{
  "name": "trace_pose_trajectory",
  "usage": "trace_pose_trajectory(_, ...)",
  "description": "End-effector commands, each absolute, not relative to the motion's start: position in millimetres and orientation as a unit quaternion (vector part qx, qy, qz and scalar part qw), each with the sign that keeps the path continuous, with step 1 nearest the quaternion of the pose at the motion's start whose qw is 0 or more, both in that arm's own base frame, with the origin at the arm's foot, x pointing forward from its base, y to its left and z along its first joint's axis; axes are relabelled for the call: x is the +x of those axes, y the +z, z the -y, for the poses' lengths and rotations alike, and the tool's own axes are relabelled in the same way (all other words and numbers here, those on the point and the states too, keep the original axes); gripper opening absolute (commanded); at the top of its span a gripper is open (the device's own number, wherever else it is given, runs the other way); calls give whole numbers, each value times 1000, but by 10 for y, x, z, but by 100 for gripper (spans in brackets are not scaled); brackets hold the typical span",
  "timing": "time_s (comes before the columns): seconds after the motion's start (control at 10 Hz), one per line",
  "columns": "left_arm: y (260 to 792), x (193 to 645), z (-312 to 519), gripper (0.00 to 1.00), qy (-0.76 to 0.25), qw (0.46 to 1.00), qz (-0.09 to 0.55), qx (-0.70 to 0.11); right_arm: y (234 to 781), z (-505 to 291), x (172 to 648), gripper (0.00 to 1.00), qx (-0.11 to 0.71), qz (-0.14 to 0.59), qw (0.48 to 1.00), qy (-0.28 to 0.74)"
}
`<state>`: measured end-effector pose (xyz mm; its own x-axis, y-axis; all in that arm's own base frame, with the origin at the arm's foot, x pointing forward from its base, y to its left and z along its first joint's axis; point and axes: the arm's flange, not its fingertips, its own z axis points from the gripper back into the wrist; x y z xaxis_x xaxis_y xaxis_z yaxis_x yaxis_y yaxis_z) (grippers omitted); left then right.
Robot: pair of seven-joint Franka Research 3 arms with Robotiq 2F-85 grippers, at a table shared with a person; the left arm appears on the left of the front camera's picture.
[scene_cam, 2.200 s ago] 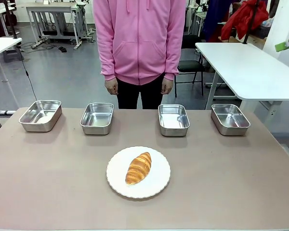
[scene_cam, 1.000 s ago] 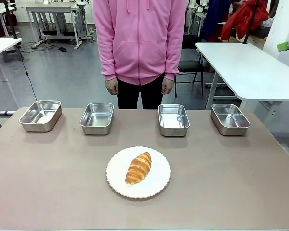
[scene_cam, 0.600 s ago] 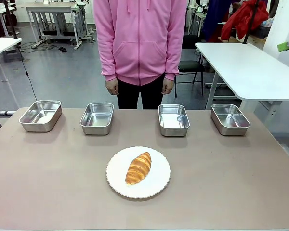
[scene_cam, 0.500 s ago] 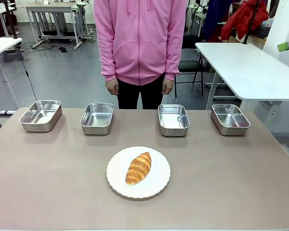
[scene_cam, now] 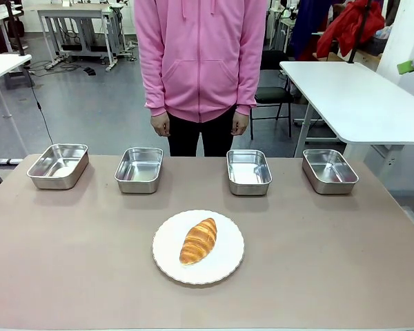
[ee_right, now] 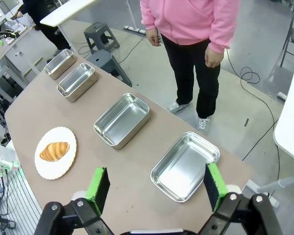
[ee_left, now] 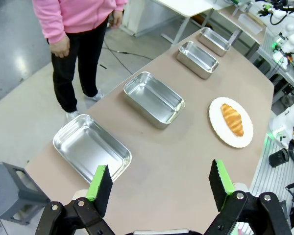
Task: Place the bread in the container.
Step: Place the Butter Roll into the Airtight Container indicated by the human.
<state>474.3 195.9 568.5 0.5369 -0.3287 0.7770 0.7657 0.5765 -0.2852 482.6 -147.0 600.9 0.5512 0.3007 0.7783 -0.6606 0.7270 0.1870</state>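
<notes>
Four trays ranged in a row, all empty. Bread laid on plate. Left gripper and right gripper held apart, nothing gripped.

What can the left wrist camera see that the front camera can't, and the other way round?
The left wrist view adds the open left pincer, a grey stool and the person's shoes. The front view adds a red jacket far off in the room. Both show the bread on its white plate, four steel trays in a row, and the person's pink top.
</notes>
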Motion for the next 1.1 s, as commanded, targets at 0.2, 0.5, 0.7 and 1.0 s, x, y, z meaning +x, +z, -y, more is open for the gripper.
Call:
trace_pose_trajectory(0.2, 5690, 4734, -1959, 100, -340, 815, 349, -315, 6015, 1455, 4828, 100, 239, 381, 846, 285)
trace_pose_trajectory(0.5, 5690, 4734, -1959, 100, -340, 815, 349, -315, 6015, 1455, 4828, 100, 239, 381, 846, 285)
trace_pose_trajectory(0.7, 5690, 4734, -1959, 100, -340, 815, 349, -315, 6015, 1455, 4828, 100, 239, 381, 846, 285)
trace_pose_trajectory(1.0, 5690, 4734, -1959, 100, -340, 815, 349, -315, 6015, 1455, 4828, 100, 239, 381, 846, 285)
